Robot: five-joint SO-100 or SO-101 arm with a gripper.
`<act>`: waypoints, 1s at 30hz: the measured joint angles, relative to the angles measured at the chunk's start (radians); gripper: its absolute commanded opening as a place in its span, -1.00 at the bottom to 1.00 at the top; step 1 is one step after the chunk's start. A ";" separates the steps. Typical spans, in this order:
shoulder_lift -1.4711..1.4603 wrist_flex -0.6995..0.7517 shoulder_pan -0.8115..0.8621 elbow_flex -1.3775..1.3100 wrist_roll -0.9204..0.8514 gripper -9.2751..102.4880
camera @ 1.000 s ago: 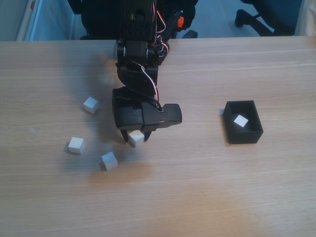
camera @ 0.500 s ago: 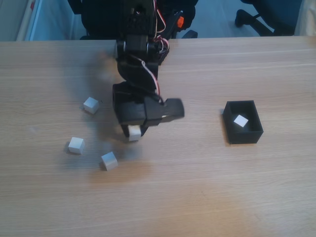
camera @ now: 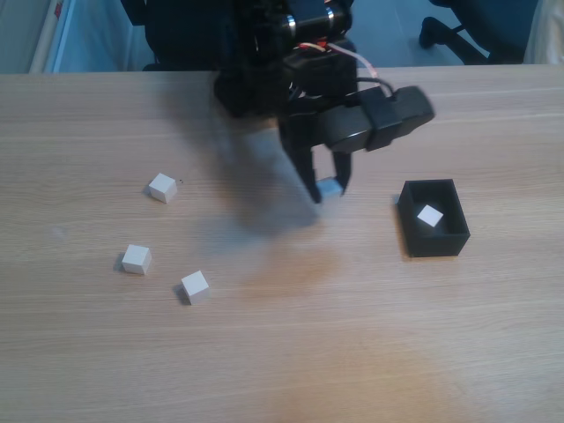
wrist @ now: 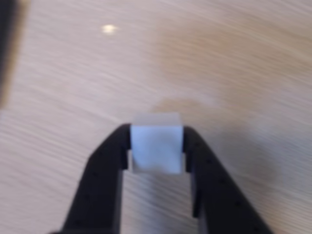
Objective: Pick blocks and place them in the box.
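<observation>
My gripper (camera: 328, 188) is shut on a cream block (camera: 330, 187) and holds it above the table, a little left of the black box (camera: 449, 241). In the wrist view the block (wrist: 156, 144) sits squeezed between my two black fingers (wrist: 105, 165), with blurred wood beneath. One block (camera: 429, 216) lies inside the box. Three more blocks rest on the table at the left: one (camera: 162, 187) farther back, one (camera: 136, 259) at the far left, one (camera: 195, 286) nearest the front.
The wooden table (camera: 352, 352) stretches wide in front. The arm's black base and wires (camera: 282, 53) stand at the back centre. Chair legs (camera: 458, 31) show beyond the table's far edge at the upper right.
My gripper lifted a block from among the left blocks and swung right and back toward the box, carrying it. The other blocks and the box stayed put.
</observation>
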 measured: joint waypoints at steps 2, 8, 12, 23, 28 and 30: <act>-0.003 0.020 -0.057 -0.038 0.069 -0.83; -0.115 0.149 -0.221 -0.239 0.290 -0.83; -0.225 0.244 -0.290 -0.407 0.408 -0.82; -0.457 0.342 -0.350 -0.699 0.620 -0.63; -0.525 0.357 -0.377 -0.781 0.666 -0.58; -0.537 0.357 -0.383 -0.799 0.680 -0.58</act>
